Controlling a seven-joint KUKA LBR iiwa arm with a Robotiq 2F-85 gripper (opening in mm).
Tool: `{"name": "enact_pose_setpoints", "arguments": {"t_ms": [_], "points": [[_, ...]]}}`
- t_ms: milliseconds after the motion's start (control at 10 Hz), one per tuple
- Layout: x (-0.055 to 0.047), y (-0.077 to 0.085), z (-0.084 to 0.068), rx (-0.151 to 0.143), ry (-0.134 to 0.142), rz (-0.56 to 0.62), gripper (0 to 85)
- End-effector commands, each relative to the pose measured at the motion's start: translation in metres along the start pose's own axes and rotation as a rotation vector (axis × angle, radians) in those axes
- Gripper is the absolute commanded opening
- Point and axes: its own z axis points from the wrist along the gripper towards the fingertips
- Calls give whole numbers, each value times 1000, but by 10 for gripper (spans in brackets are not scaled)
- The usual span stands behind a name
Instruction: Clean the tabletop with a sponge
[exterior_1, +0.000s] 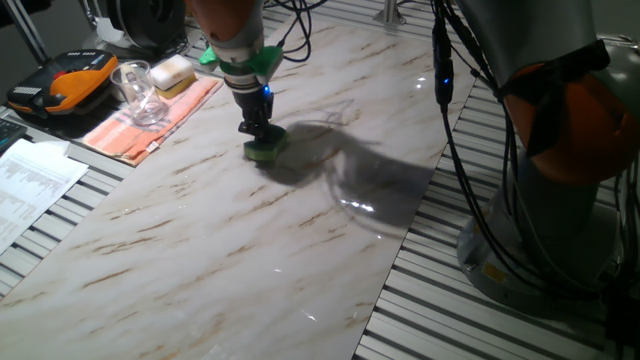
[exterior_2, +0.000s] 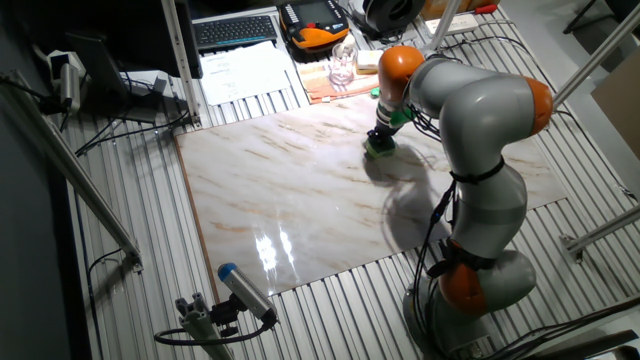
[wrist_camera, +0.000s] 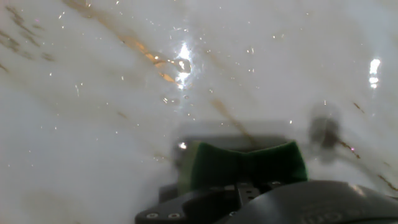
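- While the gripper (exterior_1: 259, 133) points straight down, its fingers are closed on the sponge (exterior_1: 267, 149), holding it just above the tabletop (exterior_1: 240, 250).
- From the other fixed view, the sponge (exterior_2: 380, 148) is above the far part of the slab, near the edge where the orange striped cloth (exterior_2: 335, 88) lies.
- Seen from the hand view, the sponge (wrist_camera: 249, 163) is green with a pinched waist, held above the glossy white marble (wrist_camera: 93, 124), which has brown veins and bright light reflections.
- On the cloth (exterior_1: 150, 120) stand a clear glass (exterior_1: 140, 90) and a pale yellow sponge block (exterior_1: 172, 72), well apart from the gripper.
- An orange and black device (exterior_1: 65, 85) rests on the slatted metal beyond the cloth, with printed papers (exterior_1: 30, 185) nearby.
- Dark shadow of the arm falls across the slab beside the sponge.
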Motion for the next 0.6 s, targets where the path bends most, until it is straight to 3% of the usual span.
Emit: {"name": "enact_pose_setpoints", "arguments": {"t_ms": [0, 300, 500], "points": [[3, -3, 0, 9, -7, -8, 0], [12, -11, 3, 28, -25, -23, 0], [8, -4, 1, -22, -2, -2, 0]]}}
